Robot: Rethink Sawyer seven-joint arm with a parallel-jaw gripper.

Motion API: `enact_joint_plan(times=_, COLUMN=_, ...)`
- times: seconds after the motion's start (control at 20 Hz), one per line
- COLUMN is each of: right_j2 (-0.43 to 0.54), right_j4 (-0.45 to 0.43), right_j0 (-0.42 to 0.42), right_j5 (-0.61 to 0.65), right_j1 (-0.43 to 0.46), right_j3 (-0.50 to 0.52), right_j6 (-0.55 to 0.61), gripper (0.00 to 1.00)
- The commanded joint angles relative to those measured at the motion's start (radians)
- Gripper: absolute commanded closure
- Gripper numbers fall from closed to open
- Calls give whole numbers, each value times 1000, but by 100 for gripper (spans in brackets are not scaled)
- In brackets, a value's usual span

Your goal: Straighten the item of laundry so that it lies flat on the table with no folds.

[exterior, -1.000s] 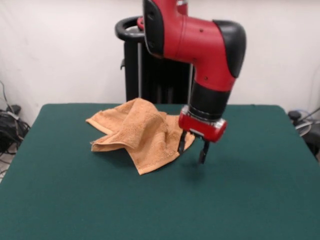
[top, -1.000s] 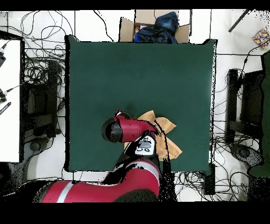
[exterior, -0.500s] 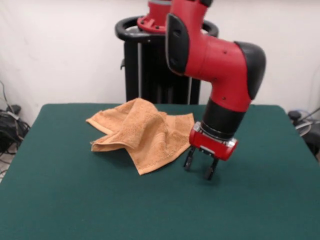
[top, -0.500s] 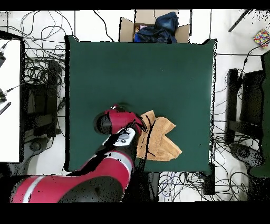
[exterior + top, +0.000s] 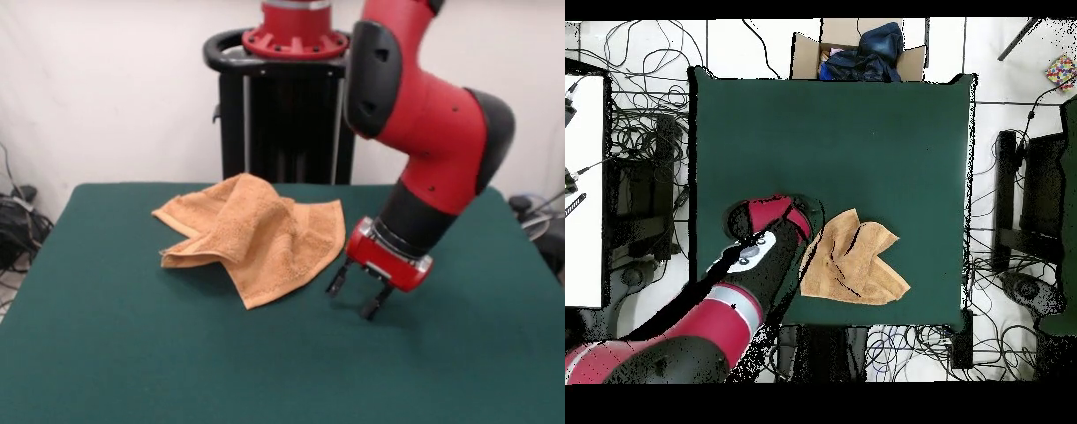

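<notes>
The orange-tan towel [image 5: 252,234] lies crumpled on the green table [image 5: 132,353], folded over itself with one corner pointing toward the camera. My gripper [image 5: 353,299] is open and empty. It hangs tilted just above the table, a short way right of the towel's right edge and apart from it. In the overhead view the towel [image 5: 853,262] lies near the table's [image 5: 835,130] bottom edge, and my red arm [image 5: 755,250] stands to its left and partly hides the gripper.
The black pedestal [image 5: 282,115] stands behind the table's far edge. A cardboard box [image 5: 855,50] with dark clothes sits beyond the table's top edge in the overhead view. Cables [image 5: 635,130] and black stands [image 5: 1020,200] flank the table.
My arm has swung right in the front view, carrying the open gripper from the towel's right edge out over bare table. The towel has not moved.
</notes>
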Motion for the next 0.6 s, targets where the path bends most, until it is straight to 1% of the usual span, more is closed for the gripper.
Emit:
enact_joint_plan(times=0.05, right_j2=-75, right_j4=55, right_j0=12, right_j5=66, right_j1=188, right_j3=-219, right_j6=210, gripper=0)
enact_joint_plan(times=0.25, right_j2=-129, right_j4=21, right_j0=34, right_j5=180, right_j1=201, right_j3=-277, right_j6=183, gripper=0)
enact_joint_plan(times=0.4, right_j2=-205, right_j4=-10, right_j0=68, right_j5=292, right_j1=215, right_j3=-328, right_j6=168, gripper=0)
enact_joint_plan(times=0.5, right_j2=-235, right_j4=-19, right_j0=87, right_j5=362, right_j1=206, right_j3=-343, right_j6=153, gripper=0)
enact_joint_plan(times=0.6, right_j2=-250, right_j4=-21, right_j0=98, right_j5=389, right_j1=201, right_j3=-352, right_j6=147, gripper=0)
